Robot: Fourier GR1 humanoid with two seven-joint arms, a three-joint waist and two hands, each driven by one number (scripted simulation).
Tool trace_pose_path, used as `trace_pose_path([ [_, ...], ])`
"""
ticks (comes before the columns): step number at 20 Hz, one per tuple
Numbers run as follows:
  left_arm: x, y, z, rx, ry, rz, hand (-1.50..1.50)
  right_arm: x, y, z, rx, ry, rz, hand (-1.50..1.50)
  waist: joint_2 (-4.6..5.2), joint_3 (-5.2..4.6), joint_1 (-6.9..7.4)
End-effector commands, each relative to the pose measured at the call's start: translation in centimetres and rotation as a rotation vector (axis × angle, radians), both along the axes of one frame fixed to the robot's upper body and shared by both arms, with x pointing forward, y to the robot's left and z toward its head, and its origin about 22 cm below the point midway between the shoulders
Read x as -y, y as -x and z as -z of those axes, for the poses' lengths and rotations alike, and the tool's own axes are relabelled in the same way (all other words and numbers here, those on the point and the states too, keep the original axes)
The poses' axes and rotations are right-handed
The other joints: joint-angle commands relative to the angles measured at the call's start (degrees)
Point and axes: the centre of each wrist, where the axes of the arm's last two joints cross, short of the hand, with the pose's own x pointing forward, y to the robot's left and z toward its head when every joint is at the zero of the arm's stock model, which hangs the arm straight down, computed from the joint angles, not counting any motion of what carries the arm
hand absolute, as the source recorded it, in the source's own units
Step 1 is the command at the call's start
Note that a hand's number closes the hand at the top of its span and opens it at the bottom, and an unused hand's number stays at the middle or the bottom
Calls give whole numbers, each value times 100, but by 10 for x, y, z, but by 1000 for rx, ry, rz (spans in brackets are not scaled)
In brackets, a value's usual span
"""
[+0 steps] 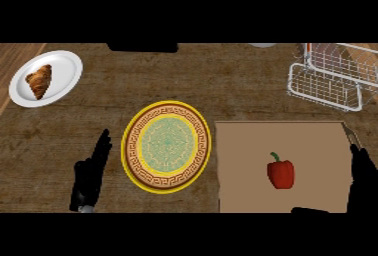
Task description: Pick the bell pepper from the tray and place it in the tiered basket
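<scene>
Head view, sole view inspected. One red bell pepper [280, 173] with a green stem lies on one brown tray [251, 145], at about 4 o'clock from the counter's middle, near the tray's centre. One white wire tiered basket [328, 90] stands at 2 o'clock, well apart from the pepper; nothing lies between them. One ornate yellow-rimmed plate [166, 147] sits just beside the tray's left edge (bare of food). One white plate [63, 65] at 10 o'clock carries one croissant [39, 80]. Left hand [90, 175] shows at 8 o'clock beside the ornate plate, fingers straight and upward, holding nothing, resting. Right hand [362, 175] shows at the tray's right edge, 4 o'clock, fingers extended, holding nothing, apart from the pepper.
</scene>
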Motion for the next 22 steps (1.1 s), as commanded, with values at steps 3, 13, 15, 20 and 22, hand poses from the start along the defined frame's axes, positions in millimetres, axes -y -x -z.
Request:
trace_pose_path([
  [3, -2, 3, -2, 8, 1, -11, 0, -28, -15, 5, -233, 57, 119, -150, -27, 8, -79],
  [13, -15, 5, 3, 8, -4, -24, 0, -63, -65, 22, -282, 16, 96, -150, -34, 19, -135],
  [15, -5, 3, -1, -9, -10, -19, 0, -68, -72, 13, -322, 13, 110, -150, -34, 17, -128],
  [20, 4, -5, 2, -3, -7, -23, 0, -72, -75, 20, -439, 18, 129, -150, -36, 12, -185],
  [22, 0, -5, -4, 0, -1, -33, 0, -60, -73, 30, -461, 10, 137, -150, -40, 18, -192],
])
